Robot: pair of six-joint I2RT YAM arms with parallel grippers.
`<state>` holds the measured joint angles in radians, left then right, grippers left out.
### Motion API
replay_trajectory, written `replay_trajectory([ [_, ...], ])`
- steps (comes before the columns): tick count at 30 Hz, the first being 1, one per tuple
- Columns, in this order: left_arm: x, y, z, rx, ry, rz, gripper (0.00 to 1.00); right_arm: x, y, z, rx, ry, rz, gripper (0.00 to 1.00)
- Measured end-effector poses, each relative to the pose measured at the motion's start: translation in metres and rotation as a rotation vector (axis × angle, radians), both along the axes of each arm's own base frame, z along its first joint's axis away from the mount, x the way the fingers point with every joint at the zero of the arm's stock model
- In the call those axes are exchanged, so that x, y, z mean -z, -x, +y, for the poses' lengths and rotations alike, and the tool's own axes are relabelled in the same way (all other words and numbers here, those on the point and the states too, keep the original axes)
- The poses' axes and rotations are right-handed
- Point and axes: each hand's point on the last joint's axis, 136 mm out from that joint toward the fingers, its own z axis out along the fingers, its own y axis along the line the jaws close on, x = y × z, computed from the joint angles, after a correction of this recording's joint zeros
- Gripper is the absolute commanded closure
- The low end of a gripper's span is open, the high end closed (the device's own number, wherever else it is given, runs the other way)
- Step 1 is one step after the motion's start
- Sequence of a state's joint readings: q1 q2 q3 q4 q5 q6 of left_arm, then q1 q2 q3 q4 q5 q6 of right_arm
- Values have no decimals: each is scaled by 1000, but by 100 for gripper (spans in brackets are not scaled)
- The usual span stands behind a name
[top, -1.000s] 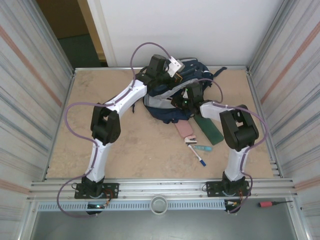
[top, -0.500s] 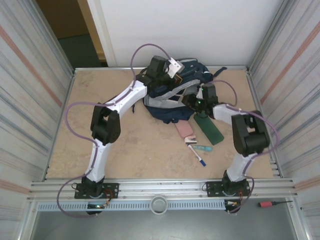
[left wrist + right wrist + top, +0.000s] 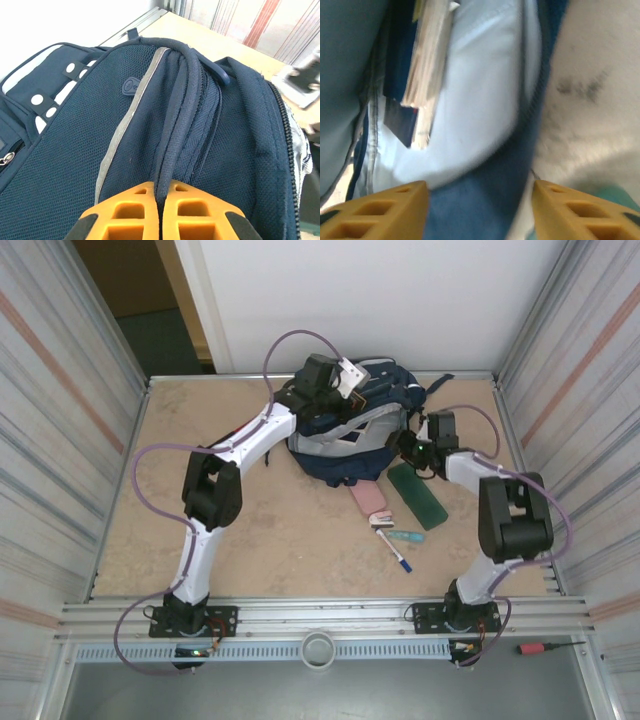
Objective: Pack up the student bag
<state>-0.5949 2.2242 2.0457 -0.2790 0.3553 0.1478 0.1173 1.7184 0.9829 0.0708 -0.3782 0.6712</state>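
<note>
Student bag (image 3: pixel 340 452): upper centre of top view, opening facing the front.
Left gripper (image 3: pixel 161 187): pressed onto bag's top strap. Thin hold; likely slip would collapse opening.
Right gripper (image 3: pixel 480 192): spread at bag mouth, lower frame. Risk: snagging lining, dislodging books (image 3: pixel 427 60).

The student bag (image 3: pixel 352 435) is navy mesh fabric with grey reflective stripes and white dotted patches. It lies slumped at the upper centre of the top view, its main compartment unzipped and gaping toward the front.
</note>
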Motion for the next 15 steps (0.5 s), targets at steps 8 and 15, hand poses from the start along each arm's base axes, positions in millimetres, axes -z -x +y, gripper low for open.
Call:
replay_trajectory([
  [8, 4, 5, -4, -27, 5, 32, 100, -16, -37, -14, 9, -88, -11, 100],
  [15, -4, 8, -6, -39, 45, 67, 100, -51, -51, -26, -36, -188, -65, 100],
])
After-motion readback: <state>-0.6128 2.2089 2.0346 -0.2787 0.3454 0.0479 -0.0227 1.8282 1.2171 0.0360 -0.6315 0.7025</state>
